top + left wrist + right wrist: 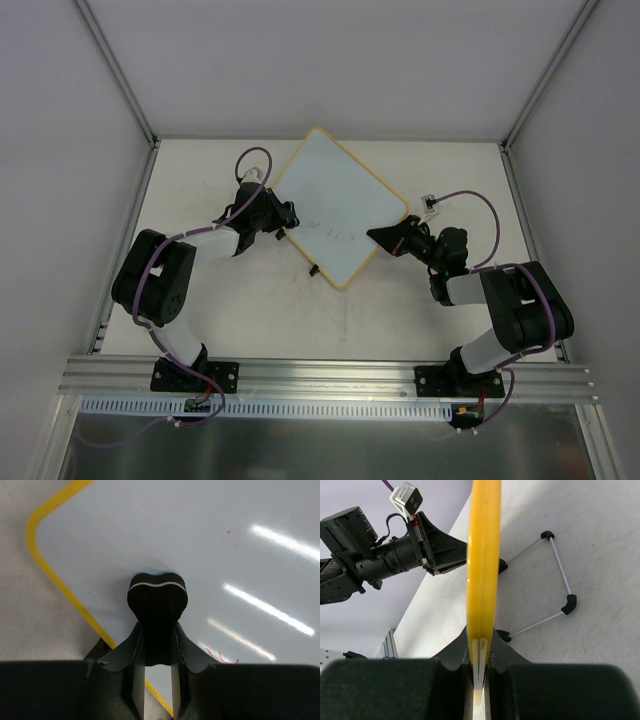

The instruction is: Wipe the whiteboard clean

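Observation:
The whiteboard (338,205) lies tilted like a diamond at the table's middle, pale face with a yellow rim. Faint red marks (330,232) sit near its lower part, and they also show in the left wrist view (222,656). My left gripper (283,232) is shut on a small black eraser block (157,597), which rests on the board face (225,545) near its left edge. My right gripper (384,235) is shut on the board's right rim (483,570), seen edge-on in the right wrist view. The left arm (380,560) shows beyond it.
A thin wire stand with black feet (555,580) lies under the board on the table. White walls and metal posts (118,70) enclose the table. An aluminium rail (330,375) runs along the near edge.

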`<state>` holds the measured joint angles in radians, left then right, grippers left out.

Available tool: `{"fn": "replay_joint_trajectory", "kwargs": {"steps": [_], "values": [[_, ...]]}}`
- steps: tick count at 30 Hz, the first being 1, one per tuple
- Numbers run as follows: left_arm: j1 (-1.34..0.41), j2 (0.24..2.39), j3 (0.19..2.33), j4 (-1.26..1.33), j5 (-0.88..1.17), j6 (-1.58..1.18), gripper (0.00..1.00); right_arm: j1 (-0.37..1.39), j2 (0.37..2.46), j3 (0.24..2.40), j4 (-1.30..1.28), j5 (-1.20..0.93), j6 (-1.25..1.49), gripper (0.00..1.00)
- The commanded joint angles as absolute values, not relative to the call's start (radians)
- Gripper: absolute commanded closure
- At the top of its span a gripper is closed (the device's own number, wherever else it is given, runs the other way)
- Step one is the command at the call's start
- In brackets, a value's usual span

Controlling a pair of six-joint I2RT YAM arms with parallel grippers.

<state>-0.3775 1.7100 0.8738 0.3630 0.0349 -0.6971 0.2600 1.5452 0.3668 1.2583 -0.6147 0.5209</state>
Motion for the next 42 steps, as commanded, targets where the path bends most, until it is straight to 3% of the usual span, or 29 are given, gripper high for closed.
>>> {"fn": "replay_joint_trajectory", "kwargs": {"steps": [1,11,23,35,42], "values": [[-0.356,1.786,0.815,0.132,-0.147,-0.727,1.0,0.304,1.542,0.391,1.489,-0.793,0.462,1.0],[-0.385,1.776,0.868,0.118,-0.089,-0.752,1.0,0.304,1.545,0.394,1.489,-0.793,0.463,1.0],[-0.606,1.809,1.04,0.005,-0.126,-0.864,1.0,0.304,1.548,0.396,1.489,-0.796,0.462,1.0],[-0.658,1.648,0.945,0.038,-0.045,-0.835,1.0,0.305,1.542,0.396,1.489,-0.799,0.465,1.0],[-0.66,1.663,0.939,0.127,0.047,-0.828,1.0,0.305,1.537,0.393,1.489,-0.801,0.463,1.0]]}}
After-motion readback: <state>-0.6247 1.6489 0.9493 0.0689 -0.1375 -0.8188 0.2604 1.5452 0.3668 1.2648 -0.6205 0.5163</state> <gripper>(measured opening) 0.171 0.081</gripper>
